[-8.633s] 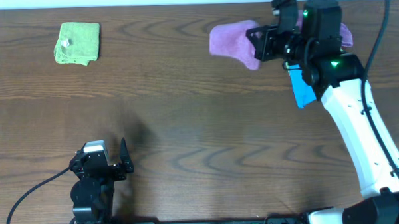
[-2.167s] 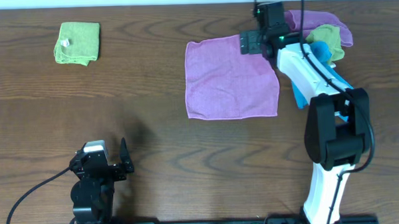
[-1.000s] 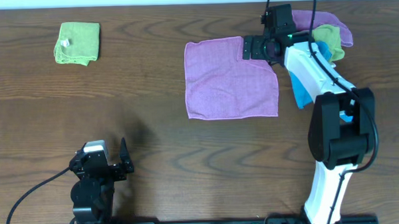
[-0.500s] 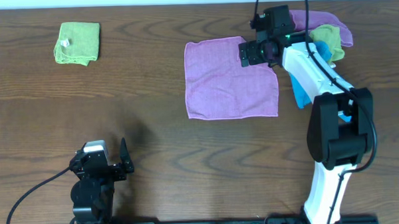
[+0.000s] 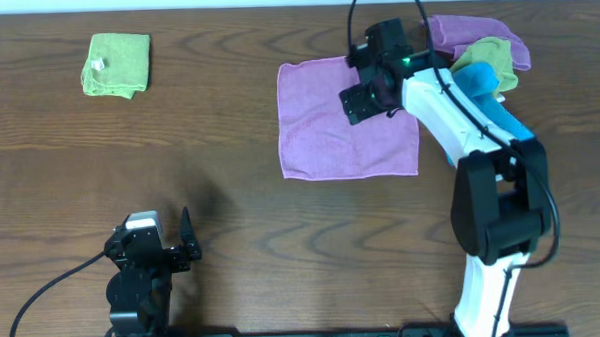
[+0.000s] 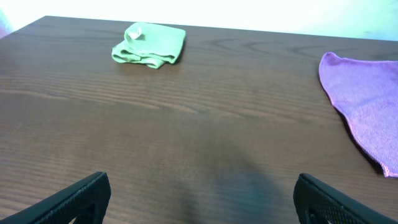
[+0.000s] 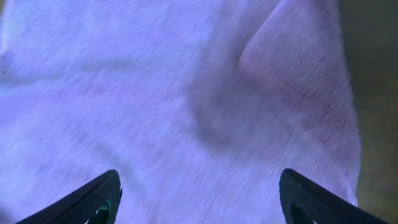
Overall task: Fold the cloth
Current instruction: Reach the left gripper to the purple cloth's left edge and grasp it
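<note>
Cloth (image 5: pixel 319 138) spread flat — right pincer (image 5: pixel 356 100) angled down over it, apart; left pincer (image 6: pixel 199 198) at rest, apart too.

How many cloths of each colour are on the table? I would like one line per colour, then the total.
Purple: 2, the spread purple cloth and the purple cloth in the pile
Green: 2, the folded green cloth and the green cloth in the pile
Blue: 1, the blue cloth in the pile
Total: 5
</note>
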Available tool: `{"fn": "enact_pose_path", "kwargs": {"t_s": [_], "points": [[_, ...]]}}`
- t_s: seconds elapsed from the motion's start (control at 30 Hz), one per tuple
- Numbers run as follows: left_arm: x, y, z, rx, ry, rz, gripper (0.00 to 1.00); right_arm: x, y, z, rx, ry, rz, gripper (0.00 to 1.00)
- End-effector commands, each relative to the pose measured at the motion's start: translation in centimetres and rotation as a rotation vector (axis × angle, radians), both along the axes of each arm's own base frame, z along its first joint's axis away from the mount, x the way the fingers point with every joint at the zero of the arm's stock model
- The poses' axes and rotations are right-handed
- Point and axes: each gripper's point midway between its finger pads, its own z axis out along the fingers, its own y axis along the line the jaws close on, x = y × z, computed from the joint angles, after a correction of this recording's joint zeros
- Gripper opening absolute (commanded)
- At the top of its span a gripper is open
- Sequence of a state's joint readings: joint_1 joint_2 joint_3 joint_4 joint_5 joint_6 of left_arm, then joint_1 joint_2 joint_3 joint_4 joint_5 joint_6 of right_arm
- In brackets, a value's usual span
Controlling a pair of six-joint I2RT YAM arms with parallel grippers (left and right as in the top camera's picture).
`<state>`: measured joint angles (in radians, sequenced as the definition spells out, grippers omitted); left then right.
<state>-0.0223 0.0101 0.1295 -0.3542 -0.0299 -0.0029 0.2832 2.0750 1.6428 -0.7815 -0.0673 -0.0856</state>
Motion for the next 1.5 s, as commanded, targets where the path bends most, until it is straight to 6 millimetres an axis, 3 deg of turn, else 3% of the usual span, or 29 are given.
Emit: {"fn": "enact_pose_path", "kwargs": {"t_s": [0.0,0.2,0.3,0.4,0.47,0.6,0.7,0.8,0.87,1.17,1.3,1.47], "points": [[0.0,0.1,-1.1,0.008,0.023,0.003,0.95,-0.8,1.1,5.7,0.026,-0.08,0.001,0.81],[0.0,-0.1,-1.0,-0.013,0.019,0.0,0.95,-4.4,0.9,12.6,0.062,-0.137,-0.008,0.83],[0.0,-2.3,-1.0,-0.271,0.021,-0.048,0.95,-6.7,0.1,17.4,0.104,-0.207,-0.035,0.84],[-0.7,-6.0,-0.8,-0.657,0.086,-0.135,0.95,-9.8,-0.7,21.0,0.134,-0.249,-0.052,0.85],[-0.7,-6.3,-0.7,-0.744,0.097,-0.123,0.95,-11.4,-1.3,22.3,0.142,-0.259,-0.059,0.88],[-0.5,-6.4,0.2,-1.015,0.101,-0.045,0.95,-14.5,-2.5,23.8,0.139,-0.254,-0.06,0.92],[-0.1,-7.2,3.1,-1.018,0.012,-0.146,0.97,-16.3,-3.2,24.2,0.132,-0.238,-0.064,0.91],[-0.2,-8.7,6.9,-0.948,-0.103,-0.332,0.85,-17.2,-3.5,24.7,0.134,-0.243,-0.064,0.89],[0.1,-8.8,7.5,-0.947,-0.121,-0.353,0.85,-17.3,-3.6,25.1,0.14,-0.261,-0.064,0.89],[2.8,-12.0,4.0,-0.861,0.117,-0.414,0.86,-15.9,-3.1,26.7,0.173,-0.347,-0.062,0.93],[4.6,-13.6,3.9,-0.784,0.205,-0.451,0.84,-15.8,-3.1,26.7,0.172,-0.351,-0.064,0.92],[8.4,-17.3,4.5,-0.644,0.294,-0.562,0.82,-15.3,-3.2,27.1,0.176,-0.374,-0.069,0.91]]}}
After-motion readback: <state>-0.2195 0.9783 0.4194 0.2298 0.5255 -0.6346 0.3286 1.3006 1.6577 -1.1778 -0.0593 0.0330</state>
